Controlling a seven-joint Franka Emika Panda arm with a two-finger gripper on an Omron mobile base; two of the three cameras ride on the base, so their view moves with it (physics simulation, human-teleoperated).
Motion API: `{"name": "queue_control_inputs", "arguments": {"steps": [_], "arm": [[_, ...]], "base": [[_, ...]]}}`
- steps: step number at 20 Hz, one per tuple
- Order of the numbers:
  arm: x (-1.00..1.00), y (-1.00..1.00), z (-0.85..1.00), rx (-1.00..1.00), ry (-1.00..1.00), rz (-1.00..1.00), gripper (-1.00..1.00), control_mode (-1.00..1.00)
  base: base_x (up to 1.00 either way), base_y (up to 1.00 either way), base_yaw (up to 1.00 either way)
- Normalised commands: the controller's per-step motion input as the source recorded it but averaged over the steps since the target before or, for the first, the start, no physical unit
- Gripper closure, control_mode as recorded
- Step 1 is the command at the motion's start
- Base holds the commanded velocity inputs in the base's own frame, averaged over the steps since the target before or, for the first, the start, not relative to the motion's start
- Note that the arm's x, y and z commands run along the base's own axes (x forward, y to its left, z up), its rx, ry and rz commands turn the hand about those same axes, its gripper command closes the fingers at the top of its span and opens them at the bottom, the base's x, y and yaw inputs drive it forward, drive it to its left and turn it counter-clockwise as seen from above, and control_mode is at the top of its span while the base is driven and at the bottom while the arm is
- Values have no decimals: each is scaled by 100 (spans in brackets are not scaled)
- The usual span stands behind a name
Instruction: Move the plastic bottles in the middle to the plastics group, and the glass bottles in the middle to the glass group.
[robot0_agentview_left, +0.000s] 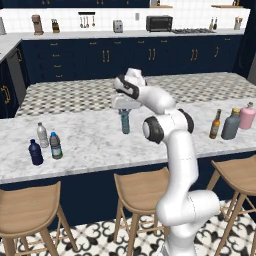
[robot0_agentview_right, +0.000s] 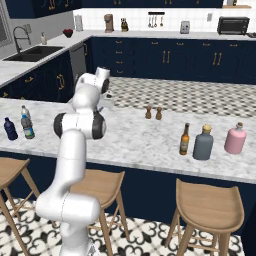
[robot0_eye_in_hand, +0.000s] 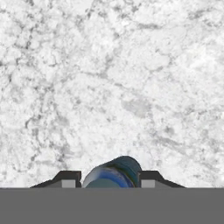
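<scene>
My gripper (robot0_agentview_left: 124, 113) is shut on the top of the slim teal-blue plastic bottle (robot0_agentview_left: 124, 122) at the middle of the marble island counter (robot0_agentview_left: 90, 135). In the hand view the bottle (robot0_eye_in_hand: 114, 173) sits between my two fingertips (robot0_eye_in_hand: 70, 179). At the left stand the pale clear bottle (robot0_agentview_left: 42, 135), the dark navy bottle (robot0_agentview_left: 35, 152) and the clear blue-capped bottle with a dark label (robot0_agentview_left: 55, 146), close together. At the right the amber glass bottle (robot0_agentview_left: 215, 124) stands beside the grey-teal bottle (robot0_agentview_left: 231, 124) and the pink bottle (robot0_agentview_left: 247, 116).
Two small brown shakers (robot0_agentview_right: 153, 113) stand near the far edge of the counter. Wooden stools (robot0_agentview_left: 140, 192) line the near side below the counter's front edge. Bare marble lies between the middle and both bottle groups.
</scene>
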Motion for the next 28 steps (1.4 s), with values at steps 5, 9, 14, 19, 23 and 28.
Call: {"name": "queue_control_inputs", "arguments": {"steps": [5,9,14,19,23,28], "arm": [[-75,50,14,1,-13,0,100,-100],[-70,70,0,0,-11,-3,100,-100],[-77,55,2,3,-15,-2,100,-100],[-41,61,30,2,-13,-8,100,-100],[-22,79,15,3,-9,-12,100,-100],[2,65,12,5,-2,-12,100,-100]], "base": [[0,0,0],[0,0,0],[0,0,0],[0,0,0],[0,0,0],[0,0,0]]}}
